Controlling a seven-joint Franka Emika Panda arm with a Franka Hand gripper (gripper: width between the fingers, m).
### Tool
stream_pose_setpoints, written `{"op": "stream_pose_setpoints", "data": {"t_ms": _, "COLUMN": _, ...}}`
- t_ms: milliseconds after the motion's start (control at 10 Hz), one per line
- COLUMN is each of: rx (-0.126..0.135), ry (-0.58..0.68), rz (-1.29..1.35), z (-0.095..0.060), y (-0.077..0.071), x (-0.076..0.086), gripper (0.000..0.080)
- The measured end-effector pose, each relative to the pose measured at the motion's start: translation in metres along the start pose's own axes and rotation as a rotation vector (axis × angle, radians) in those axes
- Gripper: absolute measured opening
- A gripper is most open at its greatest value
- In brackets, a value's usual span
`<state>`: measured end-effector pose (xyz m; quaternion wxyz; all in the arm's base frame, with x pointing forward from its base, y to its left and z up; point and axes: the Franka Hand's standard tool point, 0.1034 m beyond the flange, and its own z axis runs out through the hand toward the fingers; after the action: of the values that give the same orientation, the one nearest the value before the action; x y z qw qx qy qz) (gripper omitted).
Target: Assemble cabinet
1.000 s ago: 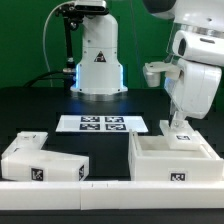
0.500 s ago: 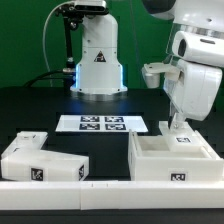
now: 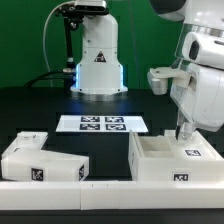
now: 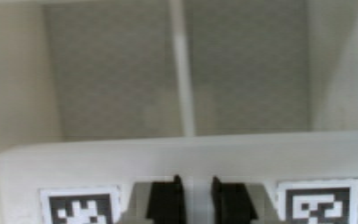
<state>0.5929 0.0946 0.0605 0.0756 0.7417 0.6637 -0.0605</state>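
The cabinet box (image 3: 152, 160), white and open at the top, stands at the front on the exterior view's right. My gripper (image 3: 183, 132) reaches down onto a white panel in its right part, next to a tag (image 3: 193, 153). In the wrist view my gripper (image 4: 188, 205) holds the white panel (image 4: 176, 160) between two tags (image 4: 82, 207) (image 4: 318, 205). The fingers (image 4: 158, 203) stand close together with the panel's thin raised part between them. Beyond the panel lie the box's inner compartments (image 4: 123, 70), split by a divider. White cabinet panels (image 3: 40, 160) lie at the front left.
The marker board (image 3: 103, 124) lies flat in the middle of the black table. The white robot base (image 3: 97, 65) with a blue light stands behind it. A white rail (image 3: 100, 186) runs along the front edge.
My gripper and arm have moved toward the exterior view's right over the box. The tag by the gripper now sits lower and further right.
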Motion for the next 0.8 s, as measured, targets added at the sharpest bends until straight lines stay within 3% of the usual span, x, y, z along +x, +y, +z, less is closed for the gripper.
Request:
{"op": "stream_pose_setpoints", "data": {"t_ms": 200, "rx": 0.021, "ry": -0.013, "rz": -0.004, "z": 0.0001, "y": 0.0, "x": 0.0003, "gripper": 0.0064}}
{"op": "stream_pose_setpoints", "data": {"t_ms": 700, "rx": 0.021, "ry": -0.013, "rz": -0.003, "z": 0.0, "y": 0.0, "x": 0.0001, "gripper": 0.0064}}
{"op": "stream_pose_setpoints", "data": {"t_ms": 800, "rx": 0.021, "ry": -0.014, "rz": -0.002, "z": 0.0006, "y": -0.0001, "x": -0.0004, "gripper": 0.0172}}
